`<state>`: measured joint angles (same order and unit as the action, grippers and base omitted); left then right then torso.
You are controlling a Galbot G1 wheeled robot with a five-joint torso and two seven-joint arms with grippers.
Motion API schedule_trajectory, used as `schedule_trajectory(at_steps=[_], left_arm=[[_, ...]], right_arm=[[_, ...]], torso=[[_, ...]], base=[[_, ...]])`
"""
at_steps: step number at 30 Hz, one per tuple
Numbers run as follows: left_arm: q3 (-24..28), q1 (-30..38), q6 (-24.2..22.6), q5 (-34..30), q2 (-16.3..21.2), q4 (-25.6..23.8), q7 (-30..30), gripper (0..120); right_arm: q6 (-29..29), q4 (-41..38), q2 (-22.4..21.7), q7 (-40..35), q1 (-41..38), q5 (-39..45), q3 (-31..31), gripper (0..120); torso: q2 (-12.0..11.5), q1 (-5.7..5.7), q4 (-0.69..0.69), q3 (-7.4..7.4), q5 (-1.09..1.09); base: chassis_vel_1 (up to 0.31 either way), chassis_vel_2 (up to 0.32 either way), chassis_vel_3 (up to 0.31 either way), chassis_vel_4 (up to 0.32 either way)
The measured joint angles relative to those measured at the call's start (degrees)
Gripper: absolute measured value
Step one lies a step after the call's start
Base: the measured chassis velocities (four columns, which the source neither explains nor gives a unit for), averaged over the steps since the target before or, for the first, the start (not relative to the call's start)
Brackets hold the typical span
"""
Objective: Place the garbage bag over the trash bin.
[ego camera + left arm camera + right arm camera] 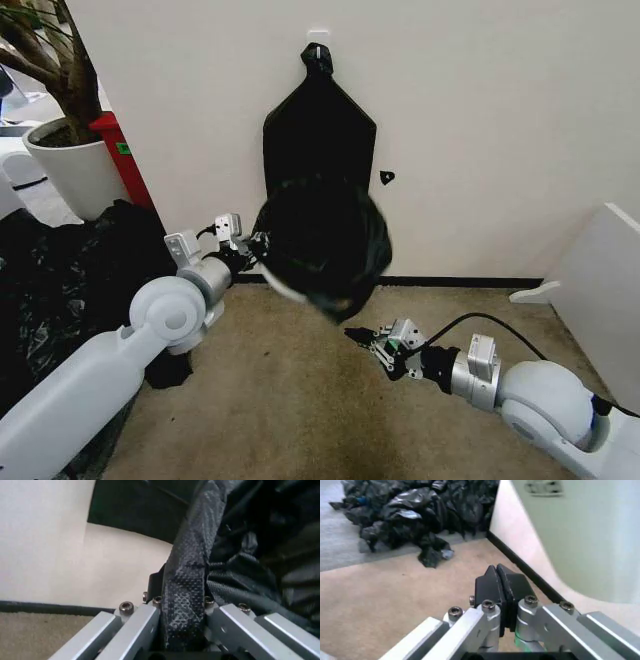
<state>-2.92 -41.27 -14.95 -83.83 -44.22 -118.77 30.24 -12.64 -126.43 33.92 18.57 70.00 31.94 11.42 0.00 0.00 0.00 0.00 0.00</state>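
Left end effector [252,243] clamped on the rim of the trash bin, a round white plastic bucket [283,289] held up off the floor and tipped on its side in front of the wall. In the left wrist view, left end effector [182,630] pinching a band of textured black film between its grey metal jaws. Around the bucket, the garbage bag, thin glossy black wrinkled plastic [325,245], draped over the mouth and most of the body, leaving a sliver of white at the lower left edge. Same garbage bag [260,555] bunched in dark folds just beyond the jaws.

Right end effector [362,342] lower and nearer, just under the hanging bottom edge of the bag, apart from it, black pads pressed together with nothing between. In the right wrist view, right end effector [501,579] closed and empty above the beige carpet floor [395,600], a curved pale white-green surface [590,536] looming close beside.

Behind the bucket, a flat black shield-shaped bundle with a knotted top [318,120] hanging on the white wall [480,120]. At the far left, a heap of black plastic sheeting [60,270], a large white plant pot [70,170] and a red box [122,150].
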Motion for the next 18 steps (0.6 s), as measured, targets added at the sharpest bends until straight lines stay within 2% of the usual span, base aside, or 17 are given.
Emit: schedule_trajectory(at_steps=[7,11,12,13,16,17,18], left_arm=[[0.0,0.05,0.62,-0.19,-0.01,-0.33,0.48,1],[0.19,0.07,2.41,2.91,-0.68,1.05,0.17,1],[0.39,0.12,3.27,4.48,-0.92,1.66,-0.12,1],[0.61,0.23,4.46,6.45,-1.17,2.48,-0.42,1],[0.72,0.35,6.04,8.89,-1.2,3.59,-0.74,1],[0.72,0.35,6.04,8.89,-1.2,3.59,-0.74,1],[0.72,0.35,6.44,9.54,-1.16,3.95,-0.88,1]], right_arm=[[0.68,1.34,0.51,-1.18,0.91,-0.86,0.88,0],[-1.8,-3.62,0.57,-6.42,3.62,4.67,2.58,4],[-3.84,-5.94,0.89,-11.36,4.39,8.43,2.77,11],[-7.27,-9.21,1.48,-18.99,5.01,15.84,3.0,16],[-11.29,-13.73,2.39,-32.34,4.37,30.65,4.03,28],[-11.29,-13.73,2.39,-32.34,4.37,30.65,4.03,28],[-11.84,-14.92,2.55,-36.18,3.9,35.26,4.6,30]], torso=[[0.0,0.0,0.01,0.0,0.01],[0.0,0.0,0.0,-0.01,-0.02],[0.0,0.0,0.0,0.0,-0.04],[0.0,0.0,0.0,0.0,-0.02],[0.0,0.0,-0.01,0.0,0.0],[0.0,0.0,-0.01,0.0,0.0],[0.0,0.0,0.0,0.0,-0.01]], base=[[0.0,0.0,0.0,0.0],[0.0,0.0,0.0,0.0],[0.0,0.0,0.0,0.0],[0.0,0.0,0.0,0.0],[0.0,0.0,0.0,0.0],[0.0,0.0,0.0,0.0],[0.0,0.0,0.0,0.0]])
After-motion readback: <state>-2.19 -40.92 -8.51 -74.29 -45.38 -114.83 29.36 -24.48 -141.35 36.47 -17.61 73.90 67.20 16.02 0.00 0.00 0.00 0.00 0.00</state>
